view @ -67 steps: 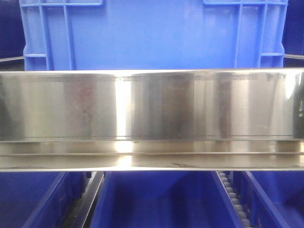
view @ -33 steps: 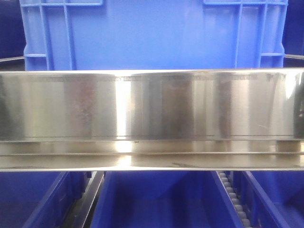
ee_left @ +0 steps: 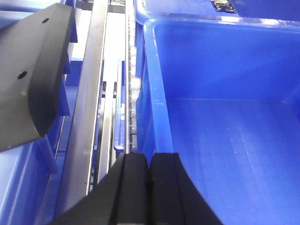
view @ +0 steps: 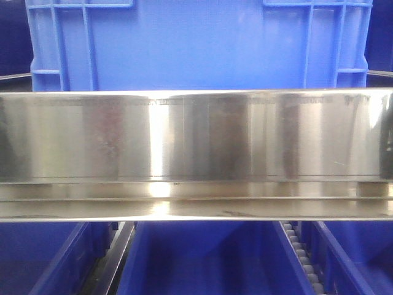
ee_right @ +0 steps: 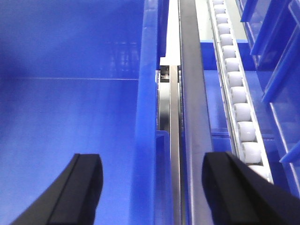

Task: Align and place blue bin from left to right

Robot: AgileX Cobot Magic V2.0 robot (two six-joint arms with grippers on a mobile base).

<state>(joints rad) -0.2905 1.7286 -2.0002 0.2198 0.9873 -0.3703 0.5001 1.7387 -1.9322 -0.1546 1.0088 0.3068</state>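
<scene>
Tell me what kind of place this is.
Probably a warehouse or factory flow rack: the blue bin behind a steel rail, more blue crates below, and roller tracks beside them.

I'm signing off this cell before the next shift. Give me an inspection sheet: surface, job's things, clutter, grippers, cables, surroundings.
Surface: steel rail spans the front view; roller track runs alongside in the right wrist view.
Job's things: blue bin upright behind the rail.
Clutter: black plate with two holes, upper left of the left wrist view.
Grippers: left gripper shut, above the left wall of a blue crate; right gripper open, straddling a crate wall. Whether that crate is the job's bin, cannot tell.
Cables: nothing seen.
Surroundings: more blue crates below the rail.
</scene>
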